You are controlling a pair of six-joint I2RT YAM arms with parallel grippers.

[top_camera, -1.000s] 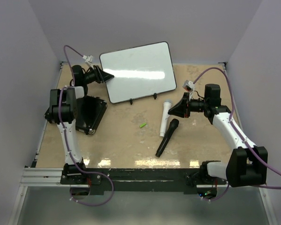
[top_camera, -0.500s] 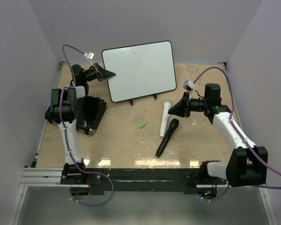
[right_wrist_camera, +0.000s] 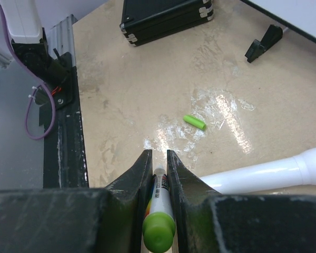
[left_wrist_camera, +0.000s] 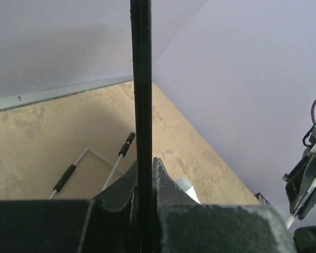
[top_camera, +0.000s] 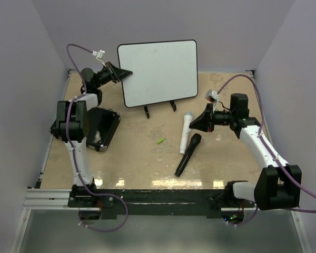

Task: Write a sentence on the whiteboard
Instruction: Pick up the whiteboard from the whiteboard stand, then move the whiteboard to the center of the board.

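Note:
The whiteboard (top_camera: 158, 71) stands tilted up at the back of the table, its white face blank; no sentence shows on it. My left gripper (top_camera: 125, 75) is shut on the board's left edge, which in the left wrist view runs as a thin black frame (left_wrist_camera: 142, 95) between the fingers of the left gripper (left_wrist_camera: 145, 166). My right gripper (top_camera: 194, 125) hovers right of centre, shut on a green-ended marker (right_wrist_camera: 160, 211) that lies lengthwise in the right gripper (right_wrist_camera: 158, 155), tip pointing forward.
A green marker cap (top_camera: 160, 140) lies mid-table. A white microphone (top_camera: 186, 129) and a black microphone (top_camera: 187, 155) lie to its right. A black case (top_camera: 102, 129) sits at the left. The board's stand feet (top_camera: 147, 112) rest below its lower edge.
The left gripper has shut on the whiteboard's left edge and raised it. The board has swung more upright and moved back. The right arm has not moved.

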